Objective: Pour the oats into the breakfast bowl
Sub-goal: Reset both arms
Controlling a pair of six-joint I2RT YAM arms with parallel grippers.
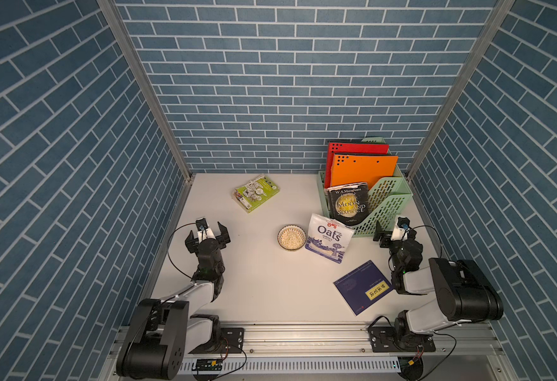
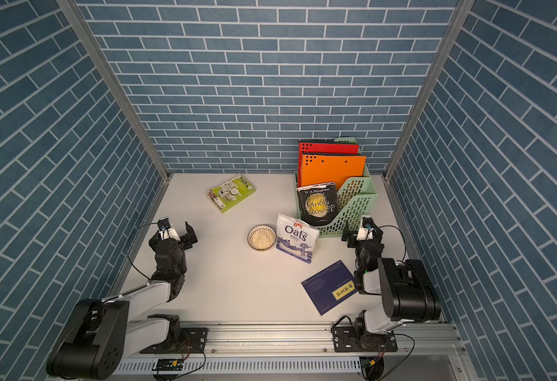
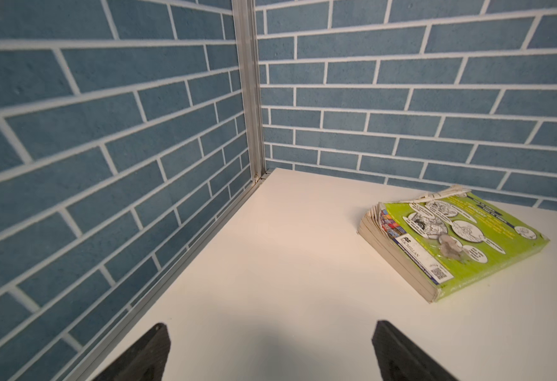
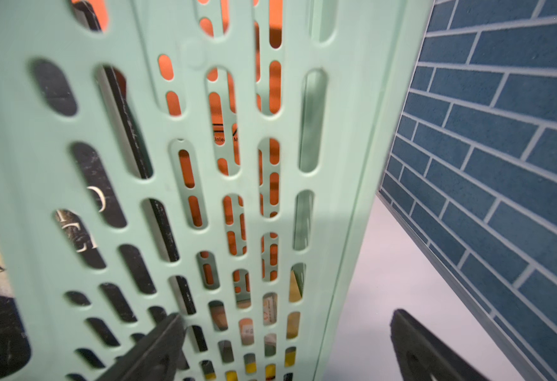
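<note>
Both top views: oats [image 1: 292, 239] in bowl [image 1: 292, 227]; left gripper [image 1: 206, 229], right gripper [image 1: 395, 228] spread wide, empty

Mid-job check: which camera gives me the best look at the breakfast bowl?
Both top views: the breakfast bowl is seen whole from above, with flakes inside, beside the Oats pouch. The left wrist view shows only a green book, the right wrist view only the mint file rack; neither shows the bowl.

Books on a flat white table [image 1: 257, 290]
A thick green paper book [image 1: 256, 193] lies near the back. A pale green plastic rack with holes [image 1: 389, 200] holds a red folder [image 1: 357, 147], an orange folder [image 1: 362, 171] and a black book [image 1: 348, 203]. A thin dark blue book [image 1: 362, 287] lies flat.
</note>
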